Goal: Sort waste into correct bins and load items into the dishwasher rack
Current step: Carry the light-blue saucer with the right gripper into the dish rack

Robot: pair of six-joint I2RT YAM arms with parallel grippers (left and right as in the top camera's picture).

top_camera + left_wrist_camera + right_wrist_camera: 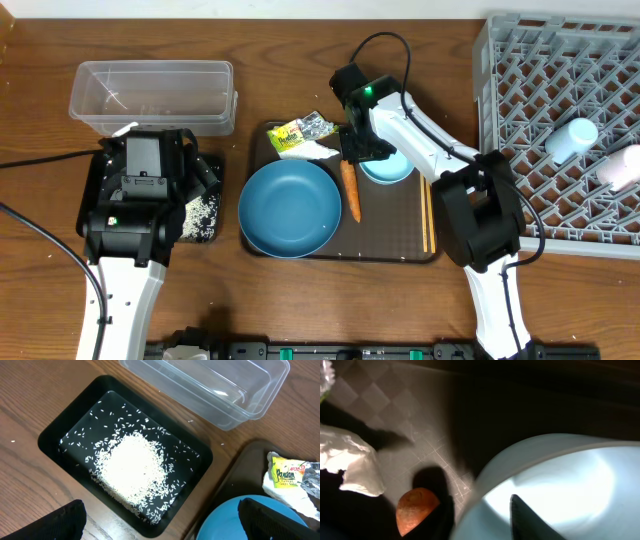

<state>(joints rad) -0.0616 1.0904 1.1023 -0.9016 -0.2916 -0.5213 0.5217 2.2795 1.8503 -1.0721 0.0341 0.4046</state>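
My right gripper (372,150) (480,522) is closing on the rim of the small light-blue bowl (392,168) (570,475), one finger inside and one outside. The bowl rests on the brown serving tray (390,235). The orange carrot (351,190) (415,507) lies just beside the outer finger. The white tissue (305,151) (355,467) and the yellow-and-silver wrapper (303,128) (290,472) lie at the tray's back left. The dark-blue bowl (290,208) (240,520) and the chopsticks (429,215) are on the tray. My left gripper (150,175) (162,527) is open and empty over the black tray (225,200) (55,435), which holds the rice (200,215) (132,467).
The clear tub (150,95) (220,390) stands empty behind the black tray. The grey dishwasher rack (540,90) fills the right side and holds the white cup (570,140) and another pale item (620,165). Cables trail on the left.
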